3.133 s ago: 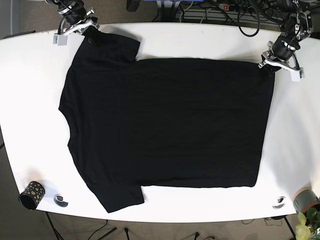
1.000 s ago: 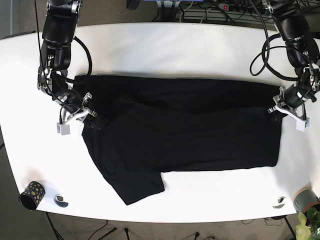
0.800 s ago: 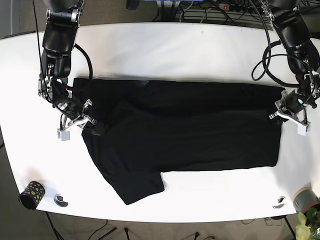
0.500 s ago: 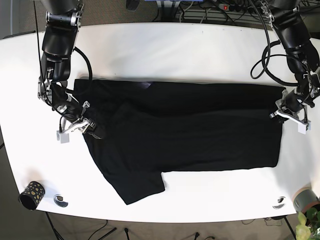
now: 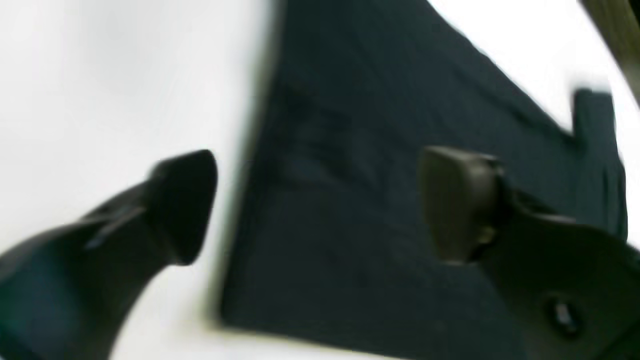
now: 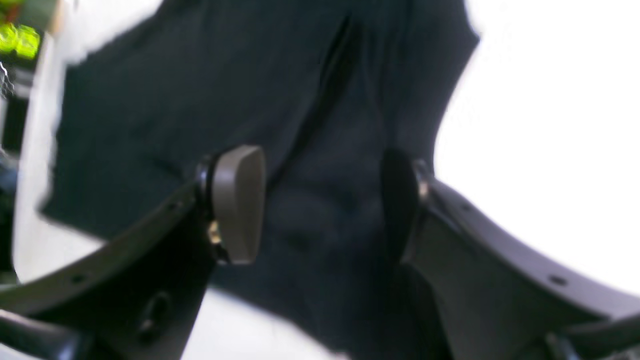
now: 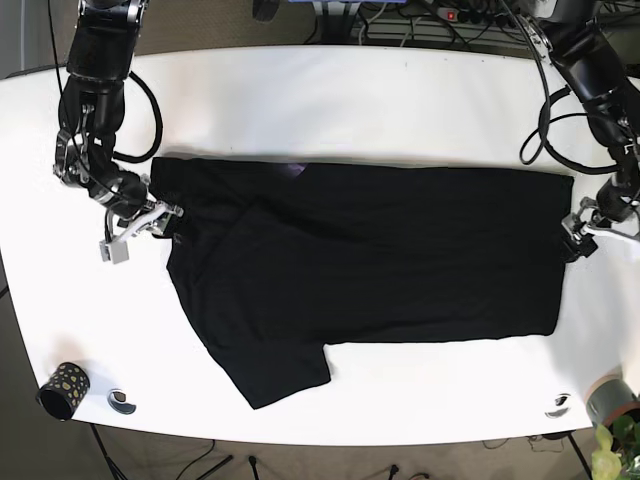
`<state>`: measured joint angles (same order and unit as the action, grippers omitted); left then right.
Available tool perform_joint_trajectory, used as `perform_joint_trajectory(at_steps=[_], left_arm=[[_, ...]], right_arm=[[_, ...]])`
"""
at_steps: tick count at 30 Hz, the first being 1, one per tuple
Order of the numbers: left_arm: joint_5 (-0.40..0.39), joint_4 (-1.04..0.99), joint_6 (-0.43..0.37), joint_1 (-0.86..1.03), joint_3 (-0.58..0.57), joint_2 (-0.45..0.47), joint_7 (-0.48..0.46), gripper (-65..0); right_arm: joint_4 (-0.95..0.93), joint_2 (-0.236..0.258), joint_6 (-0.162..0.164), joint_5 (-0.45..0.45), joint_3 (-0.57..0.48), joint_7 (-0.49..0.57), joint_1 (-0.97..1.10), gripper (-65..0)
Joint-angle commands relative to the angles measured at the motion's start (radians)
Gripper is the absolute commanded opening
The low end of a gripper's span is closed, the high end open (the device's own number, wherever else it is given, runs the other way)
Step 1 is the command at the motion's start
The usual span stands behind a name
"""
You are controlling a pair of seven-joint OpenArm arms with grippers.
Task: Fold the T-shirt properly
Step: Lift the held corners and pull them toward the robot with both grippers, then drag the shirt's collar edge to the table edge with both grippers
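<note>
The black T-shirt (image 7: 380,250) lies on the white table (image 7: 330,100), its upper half folded down over the lower, with one sleeve (image 7: 280,375) sticking out at the lower left. My right gripper (image 7: 140,230) hovers at the shirt's left edge. In the right wrist view this gripper (image 6: 320,205) is open, with the shirt (image 6: 320,100) lying below its fingers. My left gripper (image 7: 592,228) is just off the shirt's right edge. In the left wrist view it (image 5: 320,205) is open and straddles the shirt's edge (image 5: 360,240), gripping nothing.
A black cup with gold dots (image 7: 63,388) and a small round item (image 7: 122,401) sit at the front left corner. Another small round item (image 7: 558,405), a grey cup (image 7: 612,398) and a plant are at the front right. Cables (image 7: 450,20) run behind the table.
Both grippers have opened and let go of the shirt, then drawn outward a little from its left and right edges. The folded shirt now lies flat and still.
</note>
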<state>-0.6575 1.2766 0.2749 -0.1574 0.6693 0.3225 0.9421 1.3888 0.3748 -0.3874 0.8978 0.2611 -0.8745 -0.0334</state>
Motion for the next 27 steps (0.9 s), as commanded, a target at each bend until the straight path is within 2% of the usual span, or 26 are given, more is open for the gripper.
perform_joint_trajectory(at_steps=[1,5,8,11,14,21,24,27], left_arm=[[-0.014,0.021,0.004,-0.02,0.033,0.022,-0.016,0.0],[-0.006,0.036,0.004,-0.014,0.037,0.04,-0.022,0.0],[-0.006,0.065,0.004,0.018,0.027,0.066,-0.03,0.0],[-0.006,0.085,0.004,0.068,-0.032,0.071,-0.057,0.0],[-0.006,0.137,0.004,0.15,-0.127,0.106,-0.148,0.0],[-0.005,0.214,0.004,0.285,-0.34,0.174,-0.347,0.0],[-0.003,0.208,0.004,0.307,-0.352,0.181,-0.384,0.0],[0.038,0.2,0.004,0.316,-0.354,0.178,-0.392,0.0]], right_arm=[[0.105,0.028,-0.011,0.027,0.004,0.019,0.02,-29.5],[0.182,0.056,-0.011,0.027,0.028,0.018,0.111,-29.5],[0.203,0.059,-0.011,0.025,0.057,0.018,0.16,-29.5],[0.202,0.06,-0.011,0.019,0.076,0.021,0.194,-29.3],[0.202,0.051,-0.011,-0.042,0.083,0.022,0.206,-29.3],[0.202,-0.018,-0.02,-0.191,0.089,0.022,0.209,-28.9],[0.185,-0.041,-0.02,-0.243,0.089,0.024,0.209,-28.9],[0.157,-0.052,-0.023,-0.285,0.089,0.027,0.206,-28.9]])
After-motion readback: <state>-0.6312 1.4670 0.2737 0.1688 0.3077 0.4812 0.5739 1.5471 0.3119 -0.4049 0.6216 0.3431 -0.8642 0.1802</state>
